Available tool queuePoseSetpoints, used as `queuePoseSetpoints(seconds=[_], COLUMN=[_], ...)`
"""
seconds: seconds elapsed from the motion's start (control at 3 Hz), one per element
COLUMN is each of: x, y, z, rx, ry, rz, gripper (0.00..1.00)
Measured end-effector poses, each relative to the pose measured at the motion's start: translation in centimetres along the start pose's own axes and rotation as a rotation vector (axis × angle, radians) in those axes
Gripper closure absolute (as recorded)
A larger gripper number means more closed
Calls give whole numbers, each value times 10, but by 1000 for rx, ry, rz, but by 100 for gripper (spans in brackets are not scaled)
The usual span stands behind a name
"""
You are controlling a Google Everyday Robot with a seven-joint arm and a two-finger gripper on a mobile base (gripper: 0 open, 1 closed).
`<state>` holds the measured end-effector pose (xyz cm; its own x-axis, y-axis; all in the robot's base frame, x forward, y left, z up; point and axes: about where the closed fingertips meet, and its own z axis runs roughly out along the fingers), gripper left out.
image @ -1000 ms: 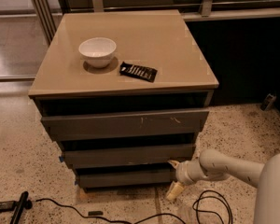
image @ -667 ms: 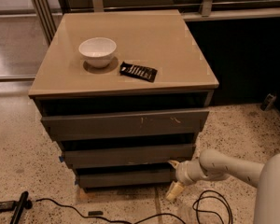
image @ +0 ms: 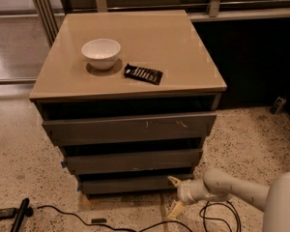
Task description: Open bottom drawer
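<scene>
Not much has been changed, tbh; the plain dark grey bottom drawer front [image: 130, 183], lowest of three, is still seen shut; only the white two-finger gripper [image: 175, 195] by its right end has been dropped slightly, jaws apart, nothing gripped; so no pull yet. Front is faced camera-ward, long axis left-right.
</scene>
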<state>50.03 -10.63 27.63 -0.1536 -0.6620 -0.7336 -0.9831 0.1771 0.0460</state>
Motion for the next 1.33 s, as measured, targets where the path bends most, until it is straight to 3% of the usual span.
queuePoseSetpoints(seconds=[0.33,0.67,1.0,1.33], x=[11,15,16,19], y=[8,-3,-35,-40], z=[17,26,22,27], rx=[14,95,199,191], ry=[-24,-24,8,2], rz=[-37,-96,-110,-107], gripper=[0,0,0,0])
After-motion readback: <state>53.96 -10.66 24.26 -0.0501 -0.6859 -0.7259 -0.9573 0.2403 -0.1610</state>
